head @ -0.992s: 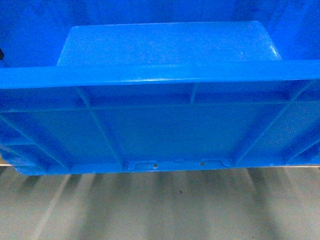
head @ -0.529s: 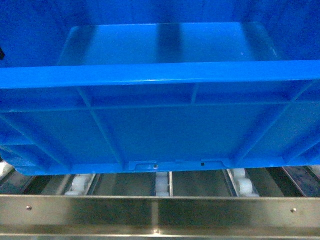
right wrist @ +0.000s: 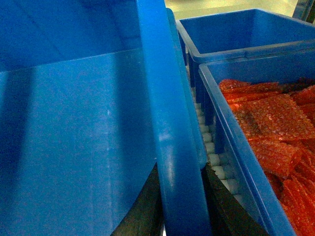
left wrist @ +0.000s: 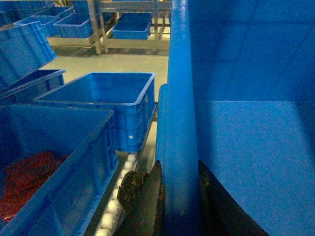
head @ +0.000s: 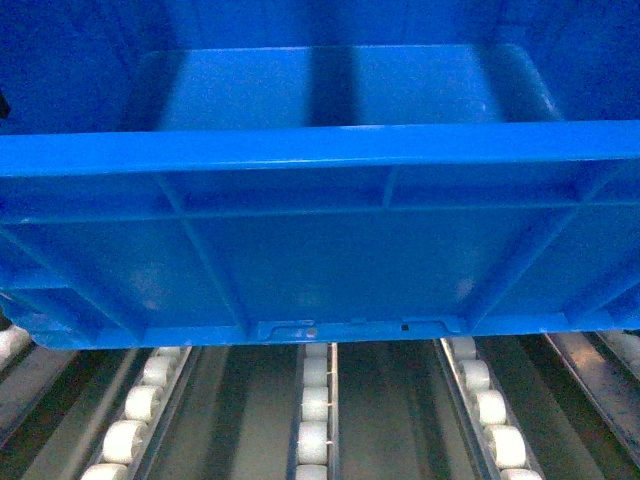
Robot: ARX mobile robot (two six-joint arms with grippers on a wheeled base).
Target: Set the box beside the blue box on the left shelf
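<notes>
The head view is filled almost wholly by the blue box, its ribbed near wall and rim held above the roller tracks of the shelf; neither gripper shows there. The left wrist view shows the left gripper clamped on the box's left wall, one dark finger outside and one inside. Beside it, across a roller track, stand a crate with red bagged material and an empty blue crate behind it. The right wrist view shows the right gripper gripping the right wall the same way, with a crate of red bubble-wrap packs close alongside and another blue crate beyond.
</notes>
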